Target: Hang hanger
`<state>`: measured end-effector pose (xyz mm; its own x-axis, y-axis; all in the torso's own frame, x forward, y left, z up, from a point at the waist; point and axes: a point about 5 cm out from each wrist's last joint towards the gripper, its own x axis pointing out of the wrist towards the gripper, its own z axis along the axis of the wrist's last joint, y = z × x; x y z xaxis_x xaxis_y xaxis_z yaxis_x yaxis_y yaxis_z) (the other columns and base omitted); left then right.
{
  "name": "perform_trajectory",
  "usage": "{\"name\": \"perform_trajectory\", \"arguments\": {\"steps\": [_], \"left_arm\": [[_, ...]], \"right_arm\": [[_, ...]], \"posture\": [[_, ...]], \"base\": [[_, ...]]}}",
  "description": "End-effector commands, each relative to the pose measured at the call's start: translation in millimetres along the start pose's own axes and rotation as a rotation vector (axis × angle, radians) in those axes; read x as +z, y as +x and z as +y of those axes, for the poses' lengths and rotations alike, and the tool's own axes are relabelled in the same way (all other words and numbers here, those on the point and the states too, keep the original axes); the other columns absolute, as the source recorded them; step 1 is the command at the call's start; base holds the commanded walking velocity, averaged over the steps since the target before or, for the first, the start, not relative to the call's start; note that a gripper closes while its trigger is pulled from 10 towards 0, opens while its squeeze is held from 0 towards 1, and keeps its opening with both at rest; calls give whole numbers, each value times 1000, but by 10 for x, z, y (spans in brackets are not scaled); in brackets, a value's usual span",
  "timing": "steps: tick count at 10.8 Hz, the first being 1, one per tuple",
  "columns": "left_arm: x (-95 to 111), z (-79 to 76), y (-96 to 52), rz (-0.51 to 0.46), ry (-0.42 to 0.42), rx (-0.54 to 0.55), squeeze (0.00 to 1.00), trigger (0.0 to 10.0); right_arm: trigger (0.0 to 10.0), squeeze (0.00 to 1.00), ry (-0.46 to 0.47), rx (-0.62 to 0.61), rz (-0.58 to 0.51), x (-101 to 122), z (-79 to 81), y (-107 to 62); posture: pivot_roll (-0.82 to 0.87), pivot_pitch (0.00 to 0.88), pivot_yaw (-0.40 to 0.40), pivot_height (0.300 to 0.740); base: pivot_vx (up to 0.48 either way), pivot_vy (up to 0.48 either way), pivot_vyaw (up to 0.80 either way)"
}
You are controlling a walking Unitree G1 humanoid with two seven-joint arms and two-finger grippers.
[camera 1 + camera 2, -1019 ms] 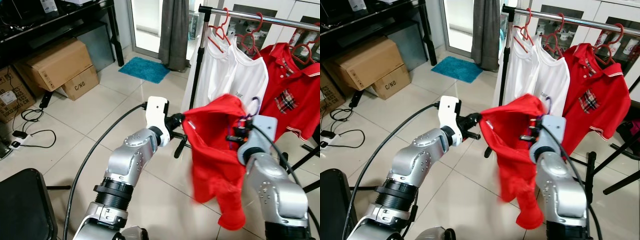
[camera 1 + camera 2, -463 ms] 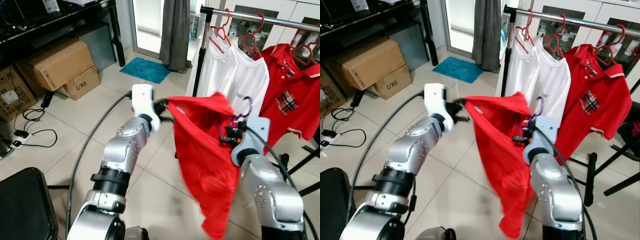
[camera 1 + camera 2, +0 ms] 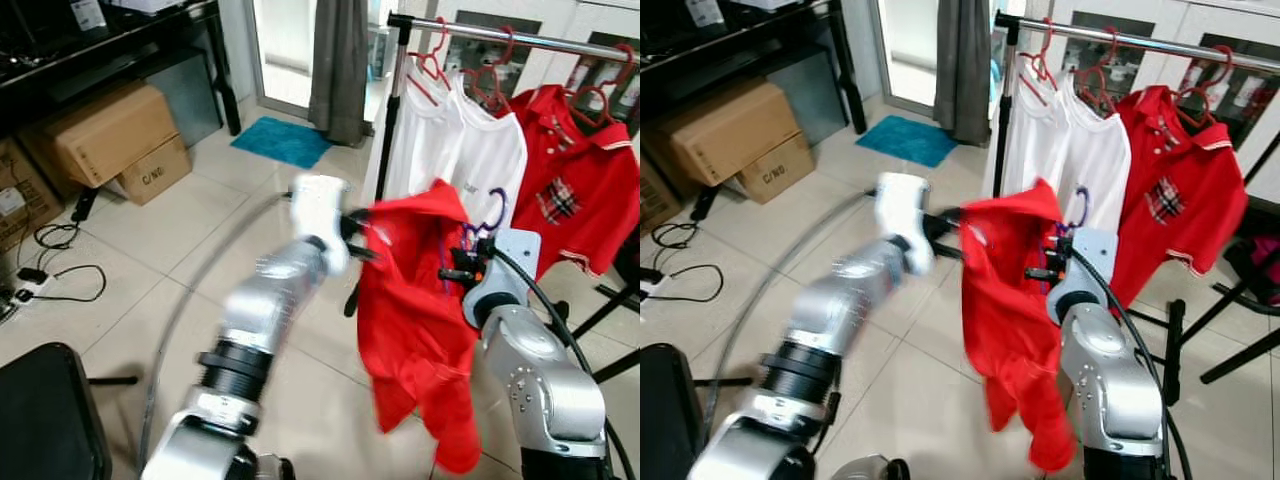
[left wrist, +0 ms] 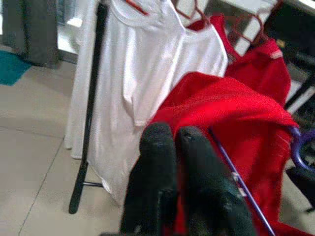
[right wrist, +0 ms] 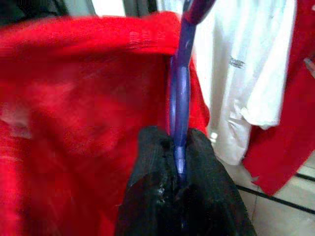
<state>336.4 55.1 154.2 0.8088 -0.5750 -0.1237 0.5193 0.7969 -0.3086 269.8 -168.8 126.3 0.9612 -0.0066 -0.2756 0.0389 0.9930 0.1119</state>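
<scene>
— While held up in front of the clothes rail (image 3: 500,32), where exactly, from the head views?
— Red shirt (image 3: 415,300) on a purple hanger (image 3: 494,212), just short of the clothes rail and below its bar, overlapping the white shirts (image 3: 455,150) hung there. Right gripper (image 3: 462,272) at the hanger's neck, beside the hook. Left gripper (image 3: 362,228) blurred, at the shirt's shoulder on the side away from the rail's red polo (image 3: 570,195). Cardboard boxes (image 3: 110,135) and a blue mat (image 3: 282,140) well off from the rail, across the tiled floor (image 3: 150,260).
— And from the left wrist?
— Fingers (image 4: 157,162) pressed together, touching the red fabric; whether any cloth is pinched, cannot tell. Purple hanger arm slanting under the shirt, white shirts on the rail beyond.
— Right wrist?
— Fingers (image 5: 152,182) clamped tight on the purple hanger stem, red shirt draped against it, white shirt behind.
</scene>
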Motion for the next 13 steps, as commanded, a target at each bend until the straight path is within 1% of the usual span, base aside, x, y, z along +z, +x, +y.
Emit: {"name": "perform_trajectory", "arguments": {"steps": [1,2,3,4,5,6,7,8,9,10,11,12,13], "left_arm": [[181,-36,-72,-57,-2,-105,1000,10000],[208,-57,-125,-58,-2,-161,1000,10000],[243,-66,-220,-59,21,-233,1000,10000],[327,15,-342,-92,69,-251,1000,10000],[445,204,-428,-128,94,-190,1000,10000],[634,689,-658,-143,167,-47,1000,10000],[669,922,-819,-95,258,-16,1000,10000],[656,1040,-920,-42,331,-11,1000,10000],[681,1179,-1004,-21,375,43,1000,10000],[758,1269,-1055,-57,375,75,0,10000],[771,1271,-1055,-70,361,46,0,10000],[663,1096,-997,-28,357,-117,0,10000],[521,915,-932,21,354,-259,0,10000]], "right_arm": [[0,0,10,58,-48,96,40,12],[0,0,8,85,-50,101,36,11],[0,0,0,123,-50,115,12,8],[0,0,-21,183,-59,147,-15,-10],[0,0,-18,245,-78,196,-33,-41],[0,0,-28,418,-116,302,-67,-157],[0,0,-73,509,-131,356,-104,-230],[0,0,-84,572,-144,409,-129,-279],[0,0,-73,657,-171,499,-137,-352],[0,0,-74,753,-174,550,-132,-437],[0,0,-84,784,-164,550,-137,-464],[0,0,-96,809,-143,540,-120,-479],[0,0,-89,832,-136,541,-95,-489]], "posture": [[24,0,47,740],[24,0,47,740],[28,0,46,740],[28,0,46,740],[33,0,43,740],[38,0,40,740],[42,0,37,740],[43,0,34,740],[42,0,32,740],[44,0,29,740],[46,0,27,740],[47,0,25,740],[43,0,26,740]], "base": [[0,0,0],[0,0,0],[0,0,0],[0,0,0],[0,0,0],[0,0,0],[0,0,0],[0,0,0],[0,0,0],[0,0,0],[0,0,0],[0,0,0],[0,0,0]]}}
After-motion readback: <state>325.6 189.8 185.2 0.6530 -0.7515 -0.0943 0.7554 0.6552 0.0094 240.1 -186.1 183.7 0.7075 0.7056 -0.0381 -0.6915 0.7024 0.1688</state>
